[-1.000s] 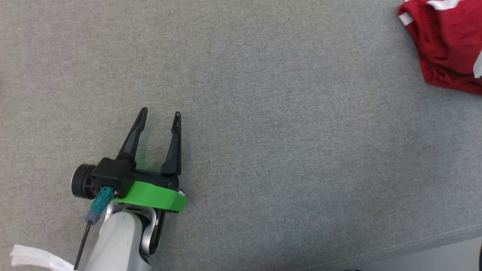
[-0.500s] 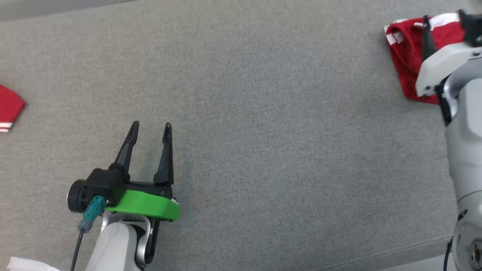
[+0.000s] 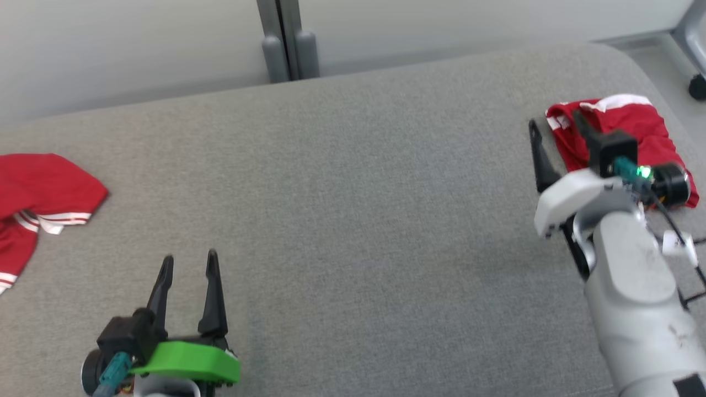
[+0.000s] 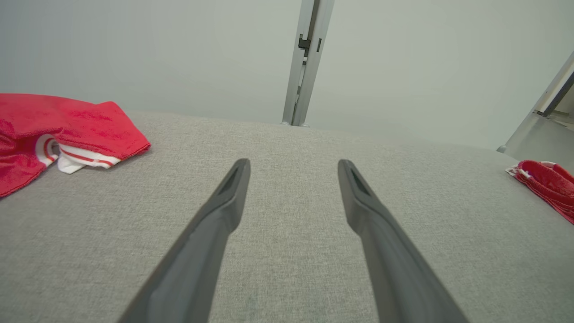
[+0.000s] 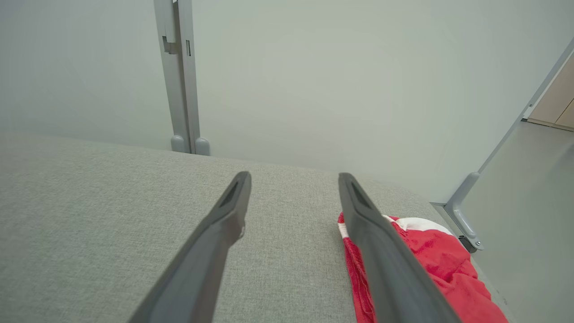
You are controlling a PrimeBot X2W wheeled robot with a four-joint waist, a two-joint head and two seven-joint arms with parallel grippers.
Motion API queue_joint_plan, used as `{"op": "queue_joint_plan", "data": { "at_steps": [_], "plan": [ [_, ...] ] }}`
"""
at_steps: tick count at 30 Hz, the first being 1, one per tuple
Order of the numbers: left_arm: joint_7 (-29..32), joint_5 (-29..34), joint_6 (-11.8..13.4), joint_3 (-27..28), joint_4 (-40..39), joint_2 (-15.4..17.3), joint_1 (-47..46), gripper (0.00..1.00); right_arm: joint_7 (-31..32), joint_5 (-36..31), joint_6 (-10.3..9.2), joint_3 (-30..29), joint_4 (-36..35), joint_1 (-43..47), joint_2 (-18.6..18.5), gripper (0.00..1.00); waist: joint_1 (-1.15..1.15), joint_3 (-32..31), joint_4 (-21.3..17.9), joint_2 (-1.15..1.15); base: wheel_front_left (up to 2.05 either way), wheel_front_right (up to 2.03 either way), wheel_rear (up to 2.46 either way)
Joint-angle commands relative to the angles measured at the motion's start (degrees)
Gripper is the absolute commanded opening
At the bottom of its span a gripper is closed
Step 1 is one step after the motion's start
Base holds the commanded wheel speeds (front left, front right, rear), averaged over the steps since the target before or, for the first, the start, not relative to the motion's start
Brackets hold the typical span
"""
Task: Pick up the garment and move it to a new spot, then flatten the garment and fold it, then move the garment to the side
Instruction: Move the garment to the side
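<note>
A folded red garment with white trim (image 3: 623,118) lies at the far right of the grey cushioned surface (image 3: 353,209). It also shows in the left wrist view, red garment (image 4: 547,179), and in the right wrist view, red garment (image 5: 426,251). My right gripper (image 3: 554,118) stands open at its left edge, one finger over the cloth, holding nothing; right gripper (image 5: 293,177). A second red garment (image 3: 38,187), crumpled, lies at the far left; it is the red garment (image 4: 67,121). Near the front left, my left gripper (image 3: 190,257) is open and empty; left gripper (image 4: 293,163).
Behind the surface's far edge stands a pale wall with a grey upright post (image 3: 281,38). The surface rounds off at the right, just past the folded garment, with floor and a dark caster wheel (image 3: 698,85) beyond. Bare grey cloth lies between the two garments.
The head camera has tilted up, bringing the far edge, wall and left garment into view. My right arm has come into view beside the folded garment. The left gripper has stayed open.
</note>
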Motion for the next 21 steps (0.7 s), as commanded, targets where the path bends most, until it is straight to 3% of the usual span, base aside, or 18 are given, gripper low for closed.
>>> {"op": "queue_joint_plan", "data": {
  "at_steps": [1, 11, 17, 21],
  "plan": [
    [0.0, -0.2, 0.5, 0.3, -0.1, 0.1, 2.0, 1.00, -0.2, 1.4, -0.08, 0.4, -1.7, 3.2, 0.3, 1.00, 0.00, -4.3, 3.0, 0.00, 0.00, 0.00, 0.00],
    [0.0, -1.1, 1.5, -0.5, 0.2, 0.1, 7.3, 1.00, -0.2, 11.3, -0.09, 2.7, -17.3, 24.5, 0.7, 1.00, 0.00, -7.3, 6.1, 0.00, 0.00, 0.00, 0.00],
    [0.0, -2.1, 2.0, -0.9, 0.2, 0.1, 8.8, 1.00, -0.2, 15.5, -0.09, 3.3, -20.8, 32.4, 0.8, 1.00, 0.00, -8.0, 5.8, 0.00, 0.00, 0.00, 0.00],
    [0.0, -2.1, 1.9, -0.8, 0.6, 0.1, 9.9, 1.00, -0.2, 14.8, -0.09, 4.6, -22.2, 34.2, 0.7, 1.00, 0.00, -8.0, 5.0, 0.00, 0.00, 0.00, 0.00]
  ]
}}
